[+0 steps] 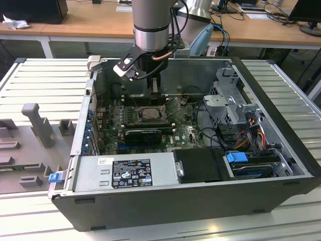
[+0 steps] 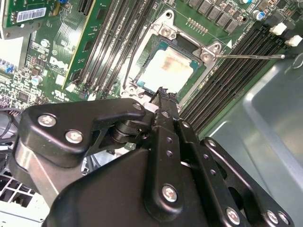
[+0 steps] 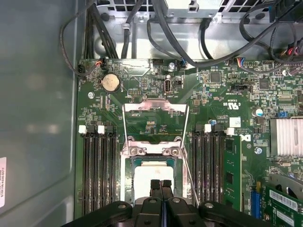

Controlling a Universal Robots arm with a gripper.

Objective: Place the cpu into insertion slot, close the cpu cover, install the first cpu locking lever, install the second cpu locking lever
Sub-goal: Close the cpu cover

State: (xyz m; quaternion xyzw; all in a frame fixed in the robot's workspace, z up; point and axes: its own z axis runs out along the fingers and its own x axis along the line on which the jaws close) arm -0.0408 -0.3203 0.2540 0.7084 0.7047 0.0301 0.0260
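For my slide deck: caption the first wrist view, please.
Shut gripper over the cpu seated in its socket, cpu cover hinged open.

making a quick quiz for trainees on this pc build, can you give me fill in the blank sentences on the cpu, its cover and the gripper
1. The cpu lies in the ___ on the motherboard.
2. The cpu cover is flipped ___, with its window off the chip.
3. The gripper hangs just above the cpu with its fingers ___.
Missing words: socket; open; shut.
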